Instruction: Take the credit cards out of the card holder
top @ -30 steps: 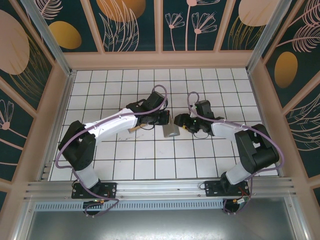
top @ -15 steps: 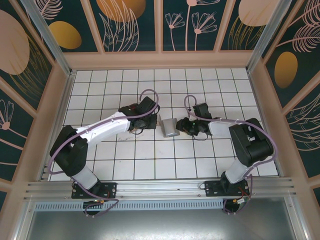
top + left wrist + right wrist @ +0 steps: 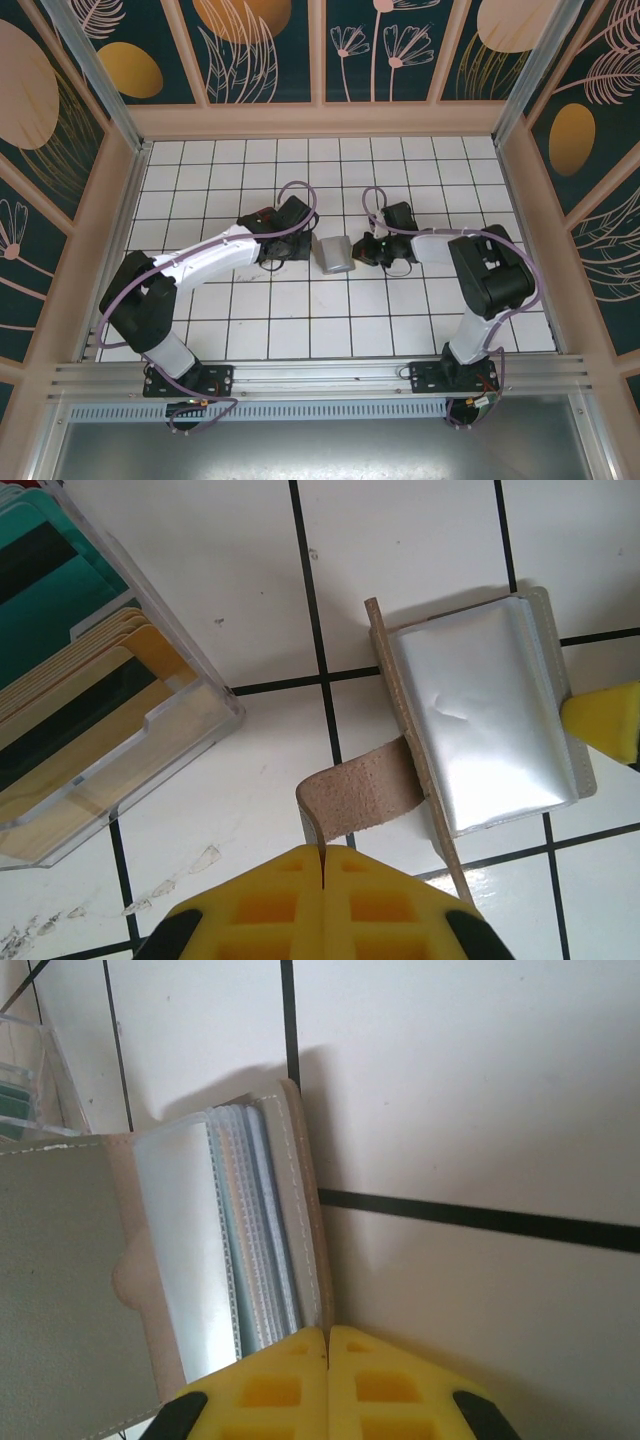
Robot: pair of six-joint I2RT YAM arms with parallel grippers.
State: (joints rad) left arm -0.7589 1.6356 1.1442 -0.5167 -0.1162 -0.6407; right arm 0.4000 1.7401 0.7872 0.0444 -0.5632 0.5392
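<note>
On white tiles [image 3: 290,300], left gripper [image 3: 322,855] pinches the grey card holder [image 3: 490,710] by its tan strap [image 3: 360,790], right gripper [image 3: 328,1335] by its edge.

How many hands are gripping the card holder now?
2. The left hand pinches the strap of the card holder; the right hand pinches its opposite edge.
</note>
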